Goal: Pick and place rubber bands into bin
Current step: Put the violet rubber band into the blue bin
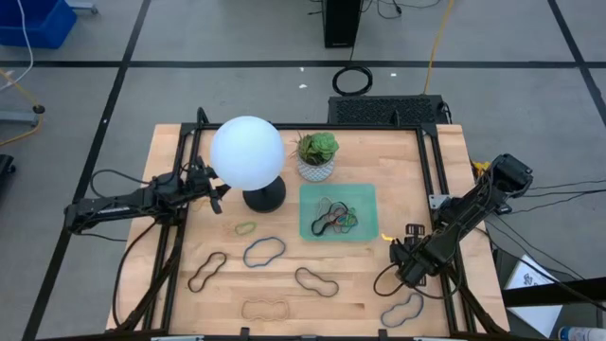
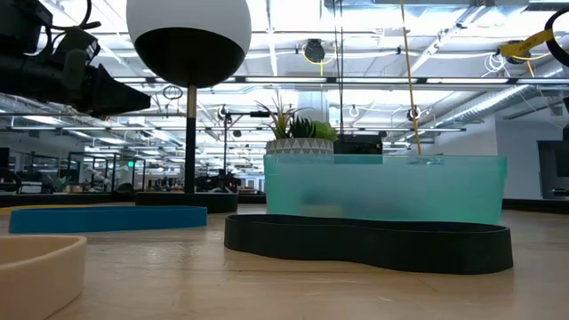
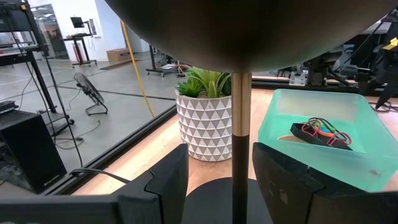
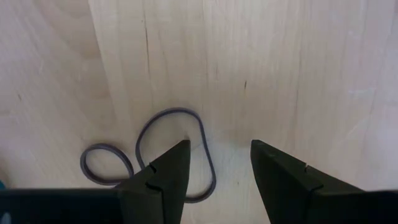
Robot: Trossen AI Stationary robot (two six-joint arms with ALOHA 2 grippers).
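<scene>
Rubber bands lie flat on the wooden table: green (image 1: 246, 228), blue (image 1: 264, 251), black (image 1: 206, 271), brown (image 1: 316, 281), tan (image 1: 264, 308) and grey-blue (image 1: 402, 308). Several more lie in the mint-green bin (image 1: 365, 194), also seen in the left wrist view (image 3: 367, 143). My right gripper (image 1: 405, 260) is open above the table near the grey-blue band (image 4: 149, 155), touching nothing. My left gripper (image 1: 218, 194) is open and empty; its fingers point toward the lamp's pole (image 3: 240, 124) without touching it.
A lamp with a white globe (image 1: 247, 152) on a black base (image 1: 264, 197) stands beside my left gripper. A small white plant pot (image 1: 316, 166) stands just behind the bin. Black frame rails (image 1: 436, 161) run along the table's sides. In the low view the tan band (image 2: 369, 244) lies nearest.
</scene>
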